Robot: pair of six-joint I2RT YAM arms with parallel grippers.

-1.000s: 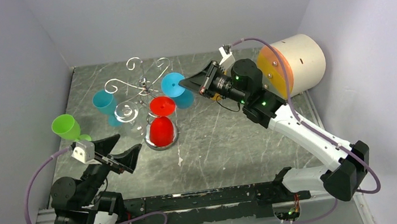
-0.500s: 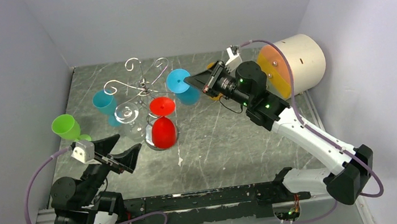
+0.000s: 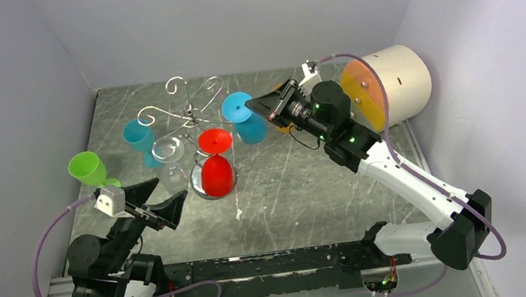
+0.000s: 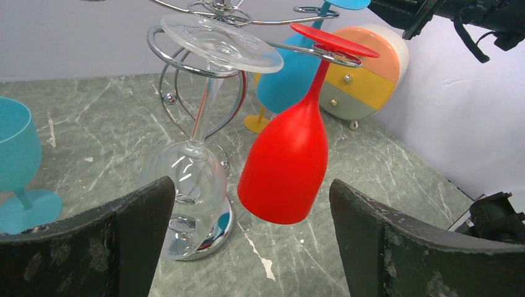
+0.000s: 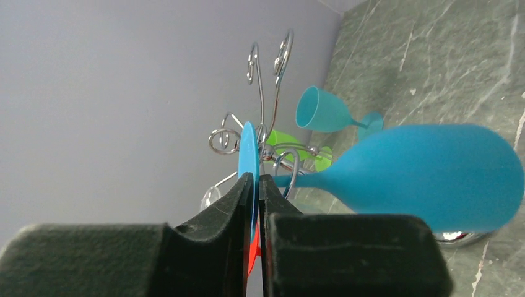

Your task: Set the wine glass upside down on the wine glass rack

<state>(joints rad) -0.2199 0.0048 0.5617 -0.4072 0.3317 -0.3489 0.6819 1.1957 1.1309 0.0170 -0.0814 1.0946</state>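
Observation:
The silver wire wine glass rack (image 3: 191, 114) stands at the back middle of the table; it also shows in the left wrist view (image 4: 186, 59). A red glass (image 3: 216, 171) and a clear glass (image 3: 168, 154) hang upside down on it. My right gripper (image 3: 253, 103) is shut on the flat foot of a blue wine glass (image 3: 242, 117), held upside down beside the rack's right arms; in the right wrist view the foot (image 5: 249, 158) sits between the pads. My left gripper (image 3: 154, 200) is open and empty, in front of the rack.
A teal glass (image 3: 140, 138) stands upright left of the rack. A green glass (image 3: 88, 170) stands by the left wall. A cream drum with orange and yellow face (image 3: 389, 86) lies at the back right. A small yellow glass foot (image 4: 255, 124) shows behind the rack.
My right gripper has carried the blue glass a little right and back from the rack, then held near still. The hanging red glass swung slightly. The left arm has not moved.

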